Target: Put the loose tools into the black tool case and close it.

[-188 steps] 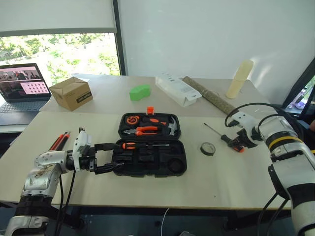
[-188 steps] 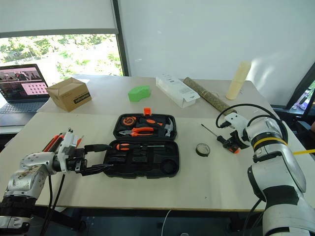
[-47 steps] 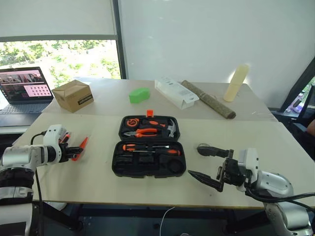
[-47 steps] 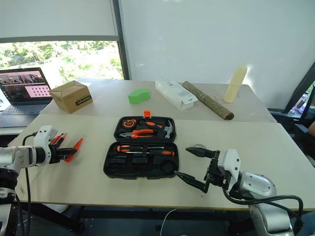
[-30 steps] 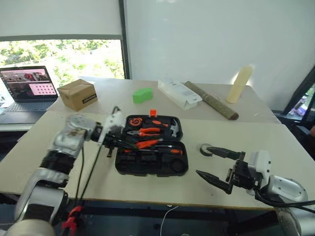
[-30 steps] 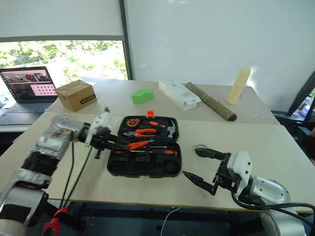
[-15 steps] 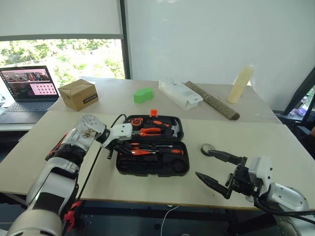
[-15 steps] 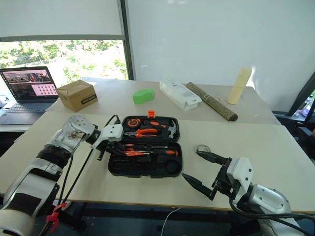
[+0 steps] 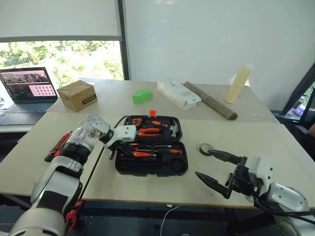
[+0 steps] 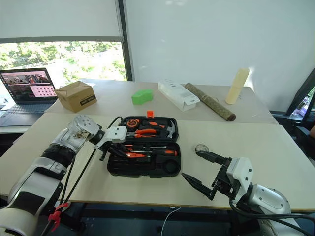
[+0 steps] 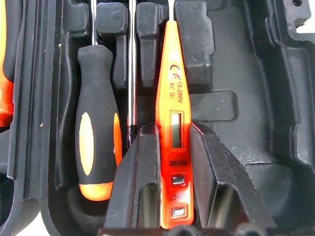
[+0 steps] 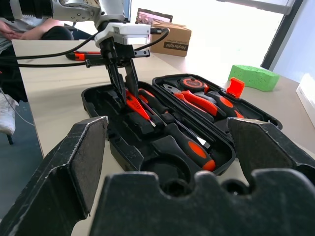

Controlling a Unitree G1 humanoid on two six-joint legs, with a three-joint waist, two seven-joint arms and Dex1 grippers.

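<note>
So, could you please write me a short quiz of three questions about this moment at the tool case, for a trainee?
1. True or false: the black tool case lies open on the table.
2. What does the left gripper hold?
   A. the slim all-orange screwdriver
   B. the tape roll
   C. the green block
3. Fill in: the right gripper hangs over the table with its fingers ____.

Key
1. True. Both halves show their moulded slots.
2. A. The fingers close on its handle over the front half of the case, beside an orange-and-black screwdriver already in its slot.
3. Open. Nothing is between them; the tape roll lies just beyond.
</note>
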